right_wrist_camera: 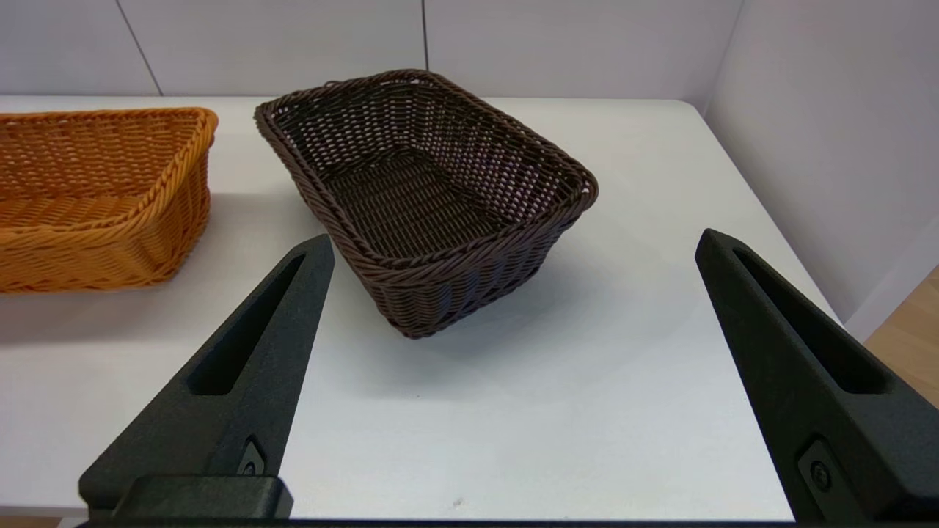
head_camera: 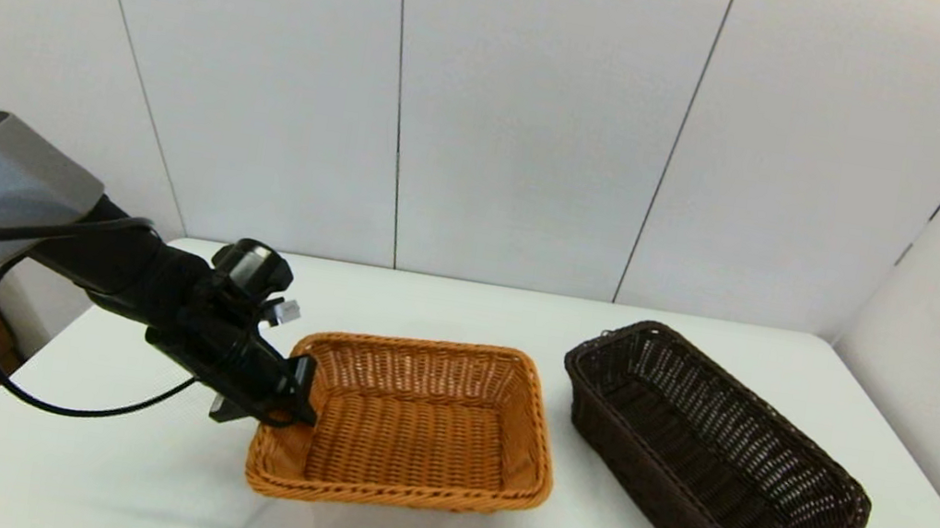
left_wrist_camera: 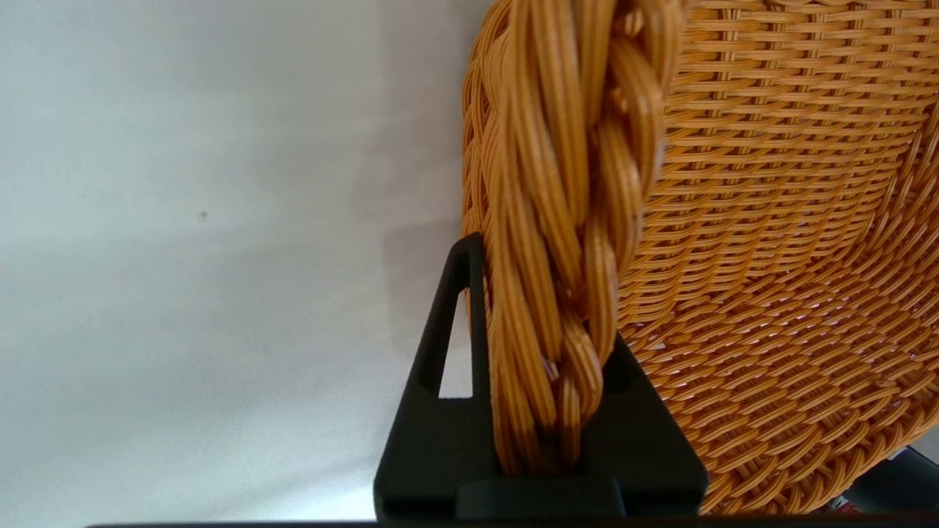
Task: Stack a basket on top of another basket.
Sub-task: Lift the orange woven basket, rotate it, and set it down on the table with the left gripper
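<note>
- Left gripper (head_camera: 299,395) clamped on the braided rim of the orange-tan basket (head_camera: 409,423) at its left end (one finger (left_wrist_camera: 447,352) outside the wall, the other inside).
- Orange-tan basket near the table (head_camera: 149,477) centre, beside but apart from the dark brown basket (head_camera: 711,458).
- Dark brown basket flat on the table's right side, untouched.
- Right gripper (right_wrist_camera: 506,374) spread wide, empty, short of the dark basket's near end.

One basket stands on the table (head_camera: 120,482) and another is held just above it. The held basket (head_camera: 409,423) is at lower centre of the head view; the other basket (head_camera: 711,458) lies to its right, apart. The left gripper (head_camera: 291,400) is at the centre basket's left rim, fingers astride it.
</note>
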Robot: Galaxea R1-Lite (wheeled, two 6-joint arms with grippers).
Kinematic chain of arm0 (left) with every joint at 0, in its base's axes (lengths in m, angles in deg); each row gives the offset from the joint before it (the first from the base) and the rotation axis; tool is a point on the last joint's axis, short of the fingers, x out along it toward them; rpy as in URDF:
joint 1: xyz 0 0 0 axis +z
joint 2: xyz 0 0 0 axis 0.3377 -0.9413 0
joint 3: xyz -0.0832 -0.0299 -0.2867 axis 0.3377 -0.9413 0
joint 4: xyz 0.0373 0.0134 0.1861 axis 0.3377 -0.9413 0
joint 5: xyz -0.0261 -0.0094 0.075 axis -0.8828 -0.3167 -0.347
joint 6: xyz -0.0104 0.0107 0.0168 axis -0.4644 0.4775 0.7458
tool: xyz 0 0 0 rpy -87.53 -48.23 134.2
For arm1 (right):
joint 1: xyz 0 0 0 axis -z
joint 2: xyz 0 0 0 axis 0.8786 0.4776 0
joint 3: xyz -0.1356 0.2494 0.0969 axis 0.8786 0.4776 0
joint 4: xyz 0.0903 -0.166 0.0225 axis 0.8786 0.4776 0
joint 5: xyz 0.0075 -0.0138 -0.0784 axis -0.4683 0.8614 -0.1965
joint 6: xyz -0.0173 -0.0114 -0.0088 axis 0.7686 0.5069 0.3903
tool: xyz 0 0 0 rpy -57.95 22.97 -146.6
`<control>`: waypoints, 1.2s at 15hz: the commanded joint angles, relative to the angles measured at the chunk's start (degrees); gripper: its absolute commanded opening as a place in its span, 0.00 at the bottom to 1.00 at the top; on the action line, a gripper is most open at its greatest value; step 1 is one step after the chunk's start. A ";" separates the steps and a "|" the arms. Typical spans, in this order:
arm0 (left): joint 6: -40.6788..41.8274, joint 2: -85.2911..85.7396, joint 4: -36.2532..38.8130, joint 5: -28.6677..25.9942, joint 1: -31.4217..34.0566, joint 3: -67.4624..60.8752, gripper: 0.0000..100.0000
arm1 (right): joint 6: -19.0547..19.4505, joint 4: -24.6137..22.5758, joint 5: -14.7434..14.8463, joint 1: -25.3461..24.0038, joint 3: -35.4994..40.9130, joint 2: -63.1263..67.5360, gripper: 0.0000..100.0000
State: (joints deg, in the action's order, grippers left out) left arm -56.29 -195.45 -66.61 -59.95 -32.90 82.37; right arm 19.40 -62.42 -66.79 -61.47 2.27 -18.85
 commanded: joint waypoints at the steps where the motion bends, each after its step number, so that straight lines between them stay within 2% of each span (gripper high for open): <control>1: -0.16 -0.27 -0.05 -0.14 -0.02 0.11 0.00 | -0.02 -0.02 -0.02 0.00 0.00 0.00 1.00; 14: -0.16 -0.45 -0.14 -0.14 -0.37 0.20 0.00 | -0.02 -0.02 -0.02 0.00 0.00 0.00 1.00; 15: -0.51 -0.45 -0.23 -0.14 -0.37 0.29 1.00 | -0.02 -0.02 -0.02 0.00 0.00 0.00 1.00; 18: -0.60 -0.18 -0.40 -0.14 -0.37 0.38 1.00 | -0.02 -0.02 -0.02 0.00 0.00 0.00 1.00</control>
State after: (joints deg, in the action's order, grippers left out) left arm -56.75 -195.81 -66.92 -60.01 -33.27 82.70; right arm 19.38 -62.39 -66.79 -61.47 2.27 -18.85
